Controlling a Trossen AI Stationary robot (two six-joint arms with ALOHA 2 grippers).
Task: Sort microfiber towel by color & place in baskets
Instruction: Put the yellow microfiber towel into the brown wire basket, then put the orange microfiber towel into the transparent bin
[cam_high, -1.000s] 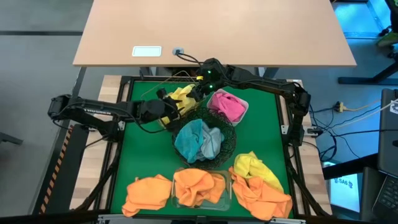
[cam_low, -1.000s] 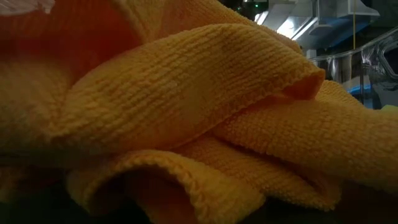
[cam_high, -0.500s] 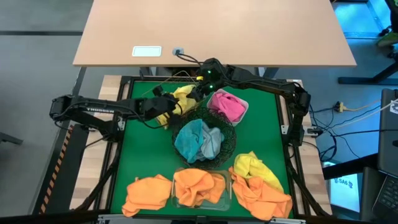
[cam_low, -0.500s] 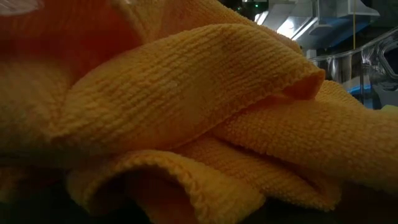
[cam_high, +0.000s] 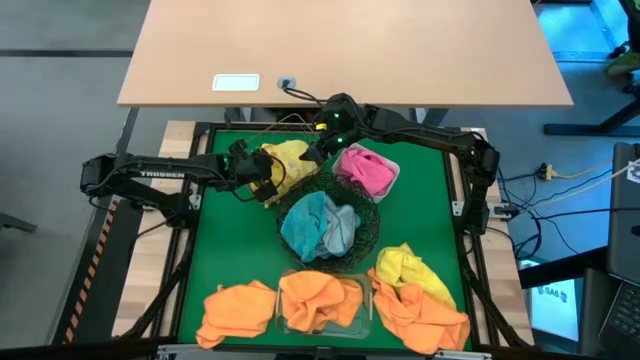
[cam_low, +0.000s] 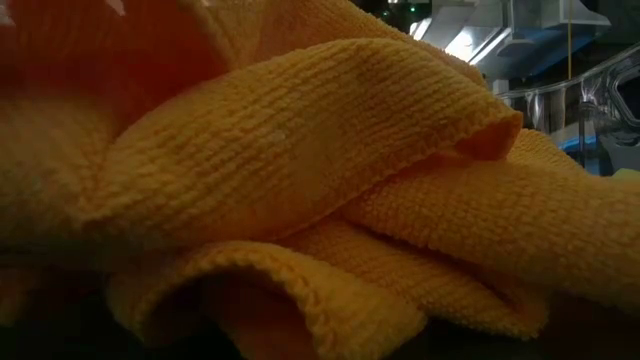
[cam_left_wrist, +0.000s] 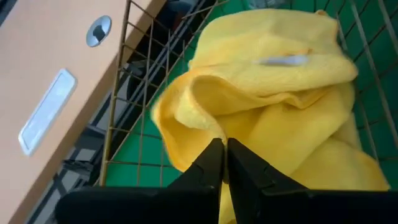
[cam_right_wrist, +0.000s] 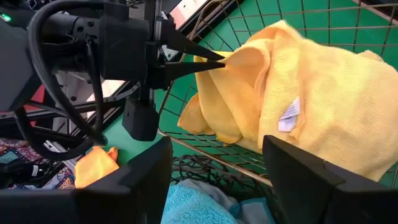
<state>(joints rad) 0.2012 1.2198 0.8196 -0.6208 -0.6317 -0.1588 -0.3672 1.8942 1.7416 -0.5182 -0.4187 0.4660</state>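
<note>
At the left gripper (cam_left_wrist: 224, 163), the two fingers are pressed together on a fold of the yellow towel (cam_left_wrist: 273, 81), at the towel's edge nearest that arm. The pinch takes only a small amount of cloth. The rest of the towel lies ahead of the gripper inside the copper wire basket (cam_left_wrist: 124, 118), with part of it bunched against the basket's side wall.

Facing it across the same basket, the right gripper (cam_right_wrist: 217, 165) hovers with its fingers spread wide and holds nothing. The two grippers are near each other, with only the towel between them.

Risks from this position, as judged:
- Slip: the hold is on a thin fold, so any pull may free the cloth and let it drop short or drape over the rim.
- Snag: a fingertip may catch in the wire grid on withdrawal and drag or tip the light basket.
- Contact: a move by either arm across the basket may bring the grippers together.

Beyond the basket, at the green mat's edge away from the desk, another yellow towel (cam_high: 405, 265) and orange towels (cam_high: 238, 310) remain unsorted. The black wire bowl (cam_high: 366, 232) holds teal and grey cloths.
</note>
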